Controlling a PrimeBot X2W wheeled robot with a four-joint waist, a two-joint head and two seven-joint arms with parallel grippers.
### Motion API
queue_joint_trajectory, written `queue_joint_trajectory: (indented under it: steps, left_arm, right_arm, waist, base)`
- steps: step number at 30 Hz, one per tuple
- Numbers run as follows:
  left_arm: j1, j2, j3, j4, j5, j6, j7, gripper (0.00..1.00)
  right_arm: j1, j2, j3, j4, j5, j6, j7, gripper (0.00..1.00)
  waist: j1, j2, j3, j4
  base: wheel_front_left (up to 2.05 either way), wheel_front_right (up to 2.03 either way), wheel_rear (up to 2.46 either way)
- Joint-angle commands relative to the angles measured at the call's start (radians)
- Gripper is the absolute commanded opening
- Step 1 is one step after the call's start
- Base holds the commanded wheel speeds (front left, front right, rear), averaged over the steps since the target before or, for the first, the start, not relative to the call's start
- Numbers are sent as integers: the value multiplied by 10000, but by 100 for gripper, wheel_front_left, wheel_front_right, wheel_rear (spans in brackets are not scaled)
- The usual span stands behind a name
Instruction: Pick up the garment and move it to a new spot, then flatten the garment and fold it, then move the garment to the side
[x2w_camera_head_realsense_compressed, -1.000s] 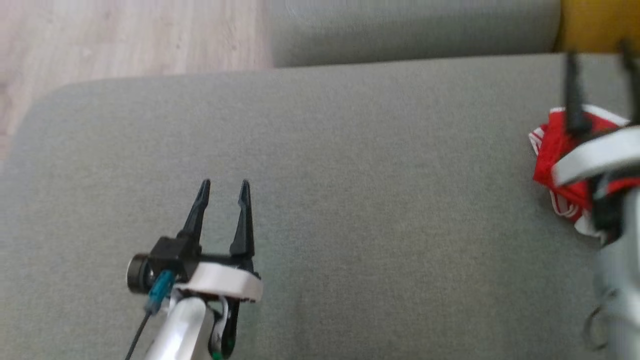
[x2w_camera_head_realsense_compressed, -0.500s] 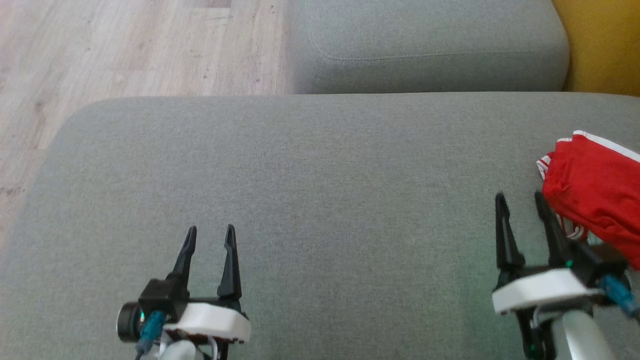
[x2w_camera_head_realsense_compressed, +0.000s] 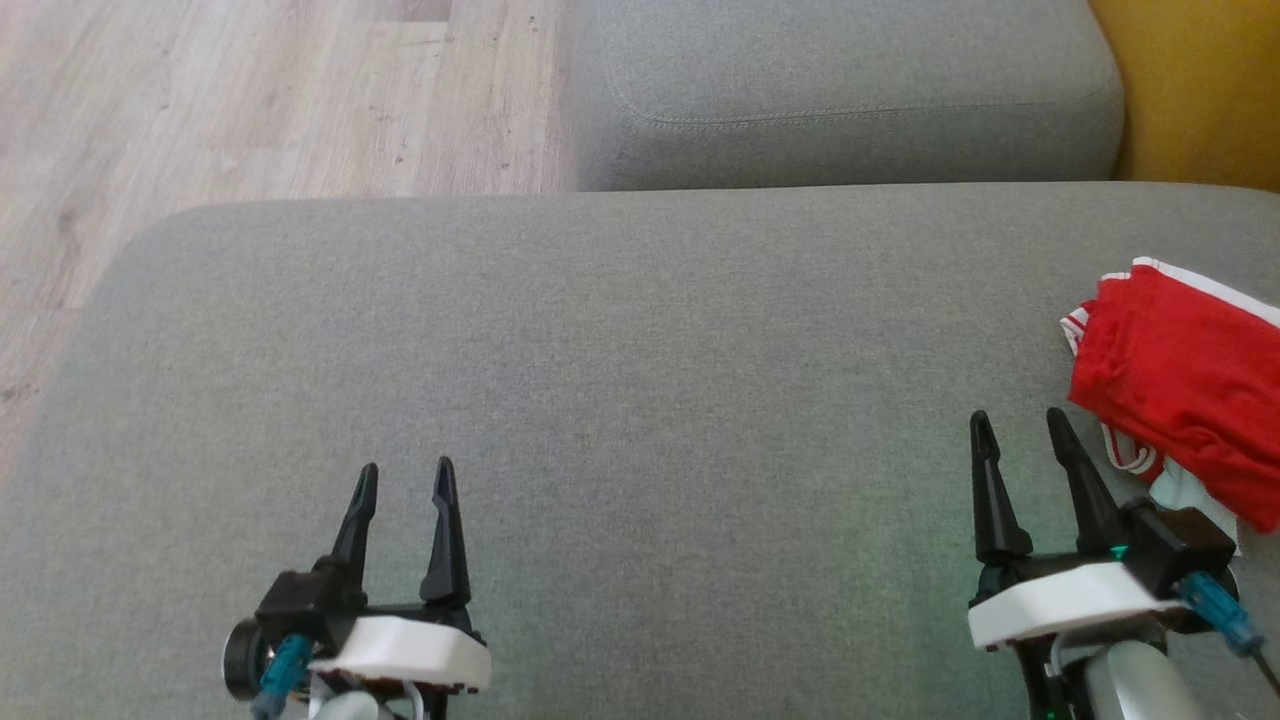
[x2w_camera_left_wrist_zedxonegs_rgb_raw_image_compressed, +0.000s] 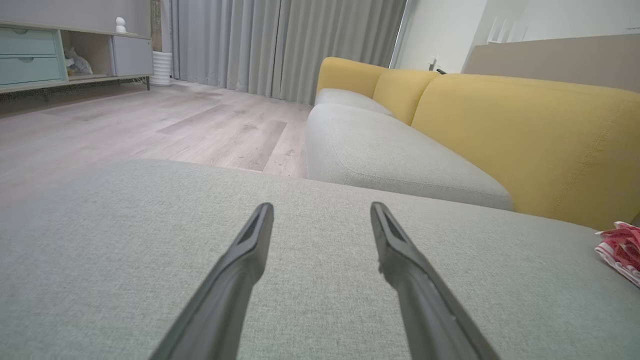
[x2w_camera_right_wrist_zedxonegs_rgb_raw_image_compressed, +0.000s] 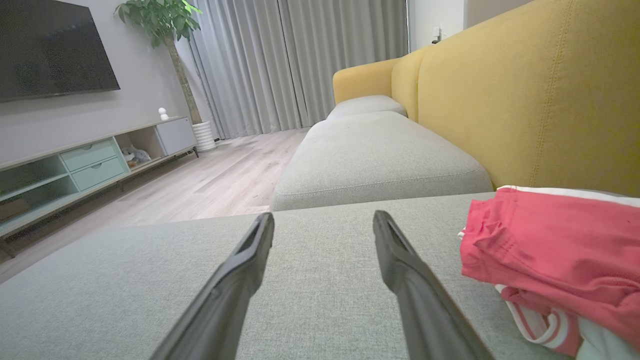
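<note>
The garment (x2w_camera_head_realsense_compressed: 1190, 385) is a red cloth with white stripes, bunched in a folded heap at the right edge of the grey sofa cushion (x2w_camera_head_realsense_compressed: 620, 360). It also lies at the right of the right wrist view as the garment (x2w_camera_right_wrist_zedxonegs_rgb_raw_image_compressed: 555, 260), and small at the far right as the garment (x2w_camera_left_wrist_zedxonegs_rgb_raw_image_compressed: 622, 250). My right gripper (x2w_camera_head_realsense_compressed: 1018, 428) stands open just left of the heap, fingers apart and empty. My left gripper (x2w_camera_head_realsense_compressed: 405, 478) is open and empty over the cushion's near left part, far from the cloth.
A second grey cushion (x2w_camera_head_realsense_compressed: 850, 90) lies behind the one I work on. A yellow backrest (x2w_camera_right_wrist_zedxonegs_rgb_raw_image_compressed: 540, 90) rises on the right. Wooden floor (x2w_camera_head_realsense_compressed: 230, 110) lies beyond the cushion's far left edge. A TV cabinet (x2w_camera_right_wrist_zedxonegs_rgb_raw_image_compressed: 85, 160) stands across the room.
The head camera has tilted, shifting the picture. My right gripper has drawn back from above the garment to its left side. Both grippers stay open.
</note>
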Motion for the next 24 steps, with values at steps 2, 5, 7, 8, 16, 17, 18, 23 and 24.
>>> queue_joint_trajectory:
  steps: [2,5,7,8,16,17,18,23,24]
  left_arm:
    - [-294,32,332,-377,-9,7,-80,100]
    - [-273,32,344,-396,-354,-34,-80,100]
    - [-276,32,340,-447,-484,-61,-80,100]
    - [-279,32,346,-481,-492,-47,-80,100]
    - [-158,32,479,-852,-925,-107,-80,100]
    - [-134,32,451,-790,-1030,-135,-80,100]
    - [-124,32,420,-708,-1126,-156,-80,100]
    - [-157,32,358,-539,-1406,-207,-80,100]
    - [-157,32,340,-511,-1479,-201,-80,100]
  right_arm:
    - [-324,-31,282,-324,111,-7,-133,100]
    - [-297,-31,303,-374,154,-7,-134,100]
    - [-281,-31,316,-400,168,-7,-135,100]
    - [-275,-31,326,-411,175,-7,-135,100]
    - [-263,-30,380,-427,195,-7,-136,100]
    - [-268,-30,386,-424,203,-7,-136,100]
    - [-271,-30,390,-424,209,-7,-136,100]
    - [-270,-30,424,-431,244,-7,-137,100]
    - [-268,-30,440,-426,249,-7,-137,100]
  waist:
    - [0,-1,-4,-14]
    - [0,-1,-6,-36]
    - [0,-1,-4,-46]
    - [0,-1,-2,-49]
    - [0,-1,2,-82]
    - [0,-1,-2,-89]
    - [0,-1,-6,-93]
    - [0,-1,-19,-110]
    - [0,-1,-22,-117]
  base:
    - [0,0,0]
    - [0,0,0]
    - [0,0,0]
    - [0,0,0]
    - [0,0,0]
    - [0,0,0]
    - [0,0,0]
    - [0,0,0]
    - [0,0,0]
